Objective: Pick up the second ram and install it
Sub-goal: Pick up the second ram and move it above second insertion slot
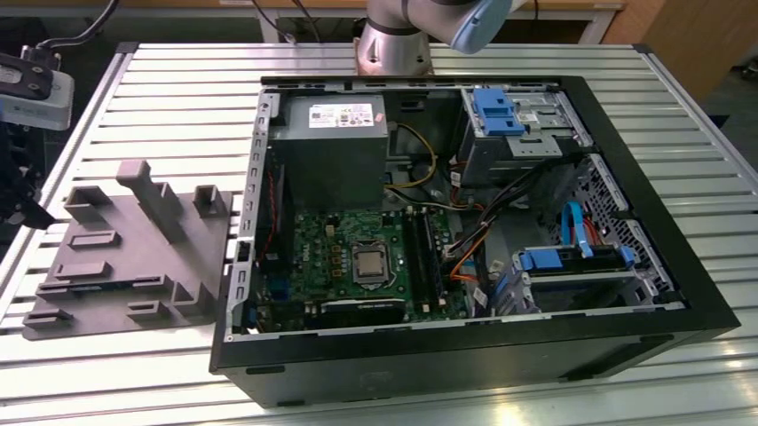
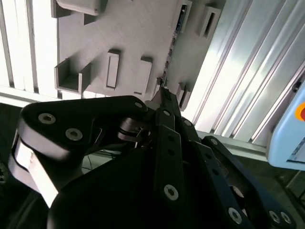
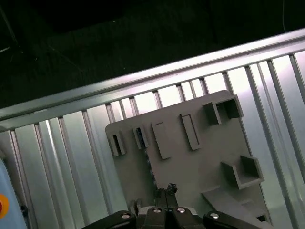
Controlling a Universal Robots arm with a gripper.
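End effector (image 3: 167, 191) clenched, apparently empty, above one grey tray (image 3: 190, 162) holding one ram (image 1: 105, 285).

In the exterior view, even light is received from above. The slatted metal table (image 1: 154, 80) is rendered bright, with a soft sheen along its ribs. The inside of the computer case (image 1: 698, 302) is left dimmer, and shadows are cast across it by the case walls. Short, soft shadows are thrown beside the raised blocks of the grey tray (image 1: 130, 257).

In the second wrist view, the table slats are washed almost white by glare. The gripper (image 2: 162, 93) is seen as a dark, underexposed mass, slightly soft where it is nearest the lens, with faint highlights on its links.

In the first wrist view, the area beyond the table edge is lost in darkness. Bright streaks are seen on the slats, and the tray is lit evenly.
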